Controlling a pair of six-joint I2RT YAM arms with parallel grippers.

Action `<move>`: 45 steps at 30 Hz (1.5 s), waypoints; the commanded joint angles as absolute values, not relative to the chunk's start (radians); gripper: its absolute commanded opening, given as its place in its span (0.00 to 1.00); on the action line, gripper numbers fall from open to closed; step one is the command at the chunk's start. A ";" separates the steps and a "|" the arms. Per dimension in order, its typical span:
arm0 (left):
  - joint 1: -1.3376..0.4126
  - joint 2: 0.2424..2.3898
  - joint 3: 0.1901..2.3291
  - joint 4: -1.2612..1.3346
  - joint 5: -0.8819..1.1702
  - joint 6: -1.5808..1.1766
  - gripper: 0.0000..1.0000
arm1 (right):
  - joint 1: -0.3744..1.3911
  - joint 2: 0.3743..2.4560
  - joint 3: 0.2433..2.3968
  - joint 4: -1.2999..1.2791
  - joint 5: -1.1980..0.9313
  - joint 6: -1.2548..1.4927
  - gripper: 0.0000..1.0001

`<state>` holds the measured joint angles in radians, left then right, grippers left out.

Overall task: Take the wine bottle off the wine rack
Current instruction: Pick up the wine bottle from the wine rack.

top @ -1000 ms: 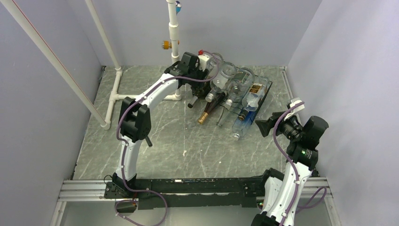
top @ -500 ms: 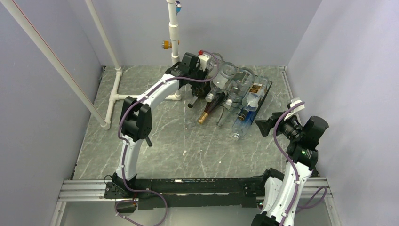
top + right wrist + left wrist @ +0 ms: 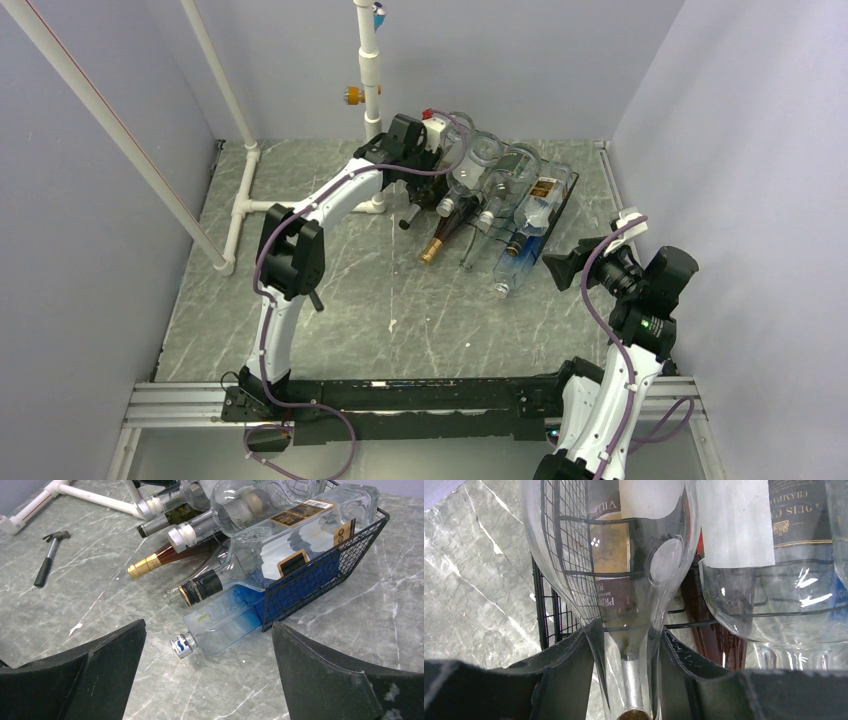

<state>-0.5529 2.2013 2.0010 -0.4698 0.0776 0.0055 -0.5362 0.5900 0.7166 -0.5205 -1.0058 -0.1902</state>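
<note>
The black wire wine rack [image 3: 561, 203] lies at the back of the table, crowded with bottles; its grid side shows in the left wrist view [image 3: 551, 615] and the right wrist view [image 3: 320, 580]. At the rack's left end my left gripper [image 3: 437, 168] reaches in. Up close, the left gripper [image 3: 629, 630] has both black fingers pressed against the neck of a clear glass wine bottle [image 3: 624, 555], which lies on the rack's wires. My right gripper [image 3: 556, 268] hangs to the right of the rack, wide open with nothing in it [image 3: 207, 625].
A blue-tinted bottle [image 3: 225, 622] pokes out of the rack onto the table toward my right gripper. A brown bottle with a gold cap [image 3: 145, 565] and other necks stick out forward. A small hammer [image 3: 47, 557] lies to the left. White pipe frame [image 3: 250, 205] stands at back left.
The left jaws have narrowed onto the clear bottle's neck, and the left wrist has shifted slightly. The right arm has not moved.
</note>
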 commanded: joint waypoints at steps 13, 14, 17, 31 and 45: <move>-0.550 2.036 1.858 -0.255 0.002 -0.093 0.00 | -0.542 0.594 0.713 -0.477 -1.032 -0.187 0.99; -0.551 2.027 1.853 -0.243 0.003 -0.096 0.00 | -0.541 0.594 0.713 -0.477 -1.032 -0.187 0.99; -0.551 2.007 1.846 -0.211 0.003 -0.101 0.00 | -0.541 0.593 0.714 -0.478 -1.032 -0.189 0.99; -0.545 1.930 1.797 -0.092 -0.044 -0.123 0.00 | -0.541 0.597 0.713 -0.480 -1.031 -0.191 0.99; -0.541 1.896 1.798 -0.052 -0.054 -0.149 0.00 | -0.542 0.603 0.714 -0.480 -1.029 -0.192 0.99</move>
<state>-0.5594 2.0518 1.7634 -0.2966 0.0116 -0.1333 -0.5362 0.5980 0.7162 -0.5205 -1.0054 -0.1902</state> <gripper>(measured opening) 0.448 0.993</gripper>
